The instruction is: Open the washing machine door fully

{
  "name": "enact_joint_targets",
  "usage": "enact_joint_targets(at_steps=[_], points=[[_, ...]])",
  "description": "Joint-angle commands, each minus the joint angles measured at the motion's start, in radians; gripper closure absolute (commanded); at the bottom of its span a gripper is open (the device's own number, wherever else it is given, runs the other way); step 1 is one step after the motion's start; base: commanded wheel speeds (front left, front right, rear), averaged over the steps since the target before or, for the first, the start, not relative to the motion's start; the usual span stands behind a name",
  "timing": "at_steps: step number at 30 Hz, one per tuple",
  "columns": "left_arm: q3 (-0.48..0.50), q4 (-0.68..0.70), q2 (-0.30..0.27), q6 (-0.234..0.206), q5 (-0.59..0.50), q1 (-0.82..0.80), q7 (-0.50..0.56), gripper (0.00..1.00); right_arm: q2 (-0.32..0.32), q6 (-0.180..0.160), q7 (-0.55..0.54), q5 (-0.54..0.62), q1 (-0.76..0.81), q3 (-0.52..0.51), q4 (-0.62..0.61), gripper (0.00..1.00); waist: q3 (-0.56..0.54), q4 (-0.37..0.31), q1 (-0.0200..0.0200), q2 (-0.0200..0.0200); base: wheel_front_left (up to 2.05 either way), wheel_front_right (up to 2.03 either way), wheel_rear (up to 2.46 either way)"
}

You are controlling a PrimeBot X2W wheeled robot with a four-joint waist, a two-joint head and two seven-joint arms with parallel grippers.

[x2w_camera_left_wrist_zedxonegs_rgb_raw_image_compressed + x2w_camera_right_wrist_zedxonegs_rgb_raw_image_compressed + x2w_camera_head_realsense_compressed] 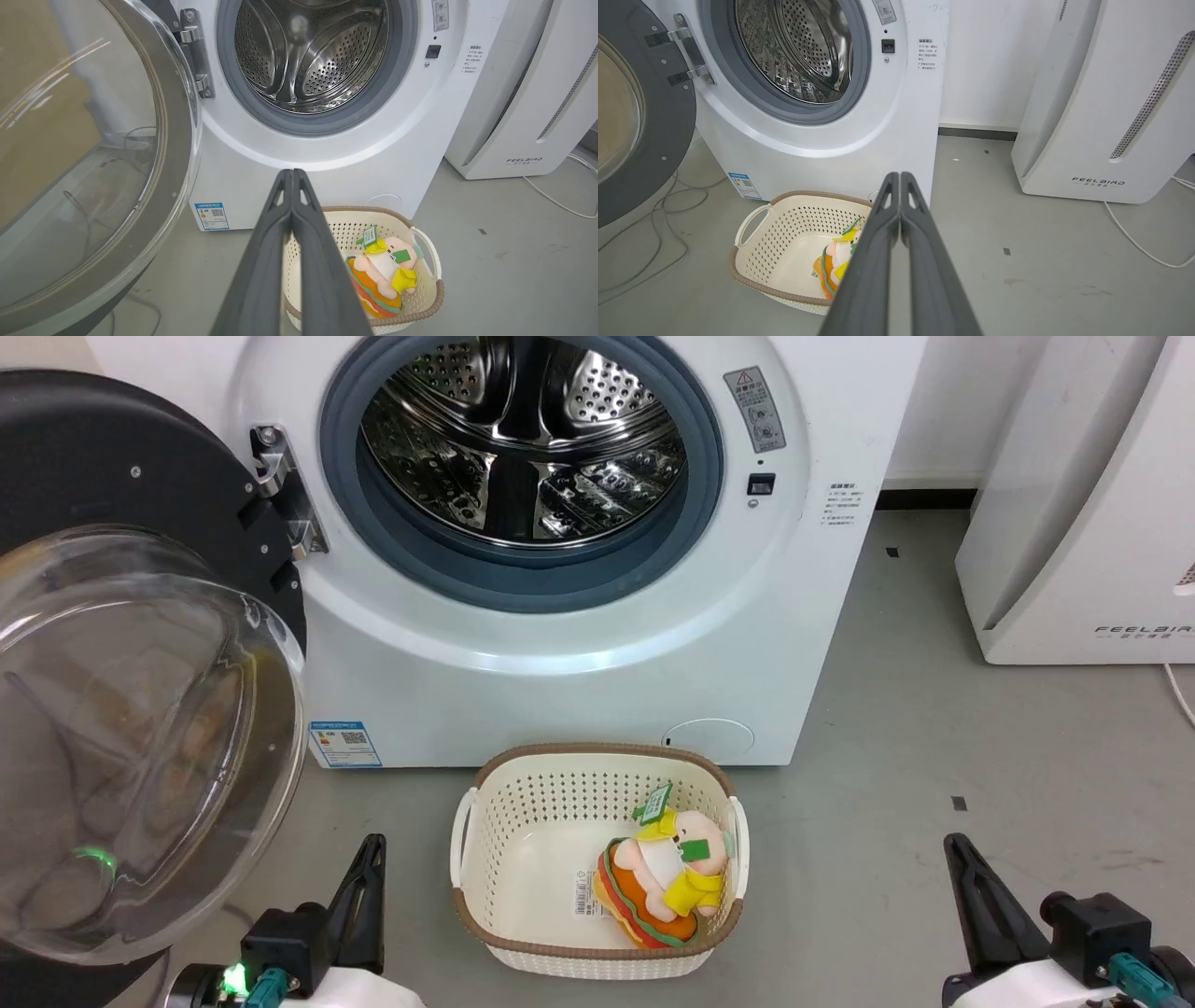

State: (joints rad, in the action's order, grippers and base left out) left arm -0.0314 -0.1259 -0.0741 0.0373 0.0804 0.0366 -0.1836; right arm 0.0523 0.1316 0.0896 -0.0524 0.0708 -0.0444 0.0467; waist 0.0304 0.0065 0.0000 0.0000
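Note:
The washing machine door stands swung out to the left on its hinge, its clear glass bowl bulging toward me. The same door takes up the left of the left wrist view, and its black rim is at the left of the right wrist view. The steel drum lies exposed. My left gripper is shut with nothing in it, low beside the door's bottom edge. My right gripper is shut and holds nothing, low at the right.
A cream basket with a plush toy sits on the grey floor in front of the machine, between my arms. A white appliance stands at the right. Cables trail on the floor under the door.

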Motion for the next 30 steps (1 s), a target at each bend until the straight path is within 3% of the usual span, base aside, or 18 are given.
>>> enact_joint_targets(at_steps=[1,30], points=[[0.003,0.008,0.004,-0.005,-0.011,-0.011,0.005,1.00,-0.001,0.000,-0.003,0.010,-0.019,0.003,-0.008,1.00,0.000,0.000,0.0000,0.0000,0.00,0.00,0.00],[0.013,0.050,0.011,-0.017,-0.036,-0.020,0.069,1.00,-0.001,-0.001,-0.034,0.025,-0.038,0.017,-0.022,1.00,-0.011,-0.002,0.0000,0.0000,0.00,0.00,0.00]])
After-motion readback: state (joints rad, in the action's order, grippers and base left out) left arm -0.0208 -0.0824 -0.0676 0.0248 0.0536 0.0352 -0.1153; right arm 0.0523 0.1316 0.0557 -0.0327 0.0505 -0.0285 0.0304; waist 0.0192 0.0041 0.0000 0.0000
